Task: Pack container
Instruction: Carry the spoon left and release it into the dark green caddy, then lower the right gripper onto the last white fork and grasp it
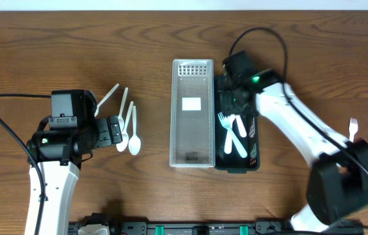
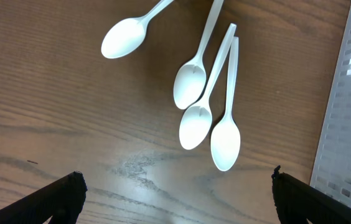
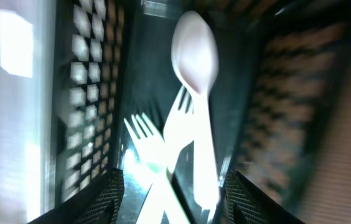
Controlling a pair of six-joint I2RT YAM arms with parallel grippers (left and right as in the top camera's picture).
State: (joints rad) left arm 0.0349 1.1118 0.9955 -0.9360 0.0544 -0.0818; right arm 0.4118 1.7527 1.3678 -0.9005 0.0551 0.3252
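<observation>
- White container (image 2: 348,118): cut off at the frame edge, outside one left gripper (image 2: 175,202) finger.
- Black tray (image 3: 269,93): blurred, around the right gripper (image 3: 175,196), whose fingers stand apart.
- Four spoons (image 2: 195,124): ahead, between the left fingers (image 2: 54,199), which are spread wide.
- Forks (image 3: 143,134): between the right fingers (image 3: 104,196), handles cut off.

Spoon (image 3: 195,53) and forks (image 3: 154,146) blurred (right wrist view); handles of two loose spoons (image 2: 191,84) cropped.

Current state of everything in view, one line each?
left gripper: open, empty
right gripper: open, empty
white basket: no cutlery inside
black basket: holds forks and a spoon
four spoons: loose on the table, unpacked
lone fork: on the table, far right, unpacked
</observation>
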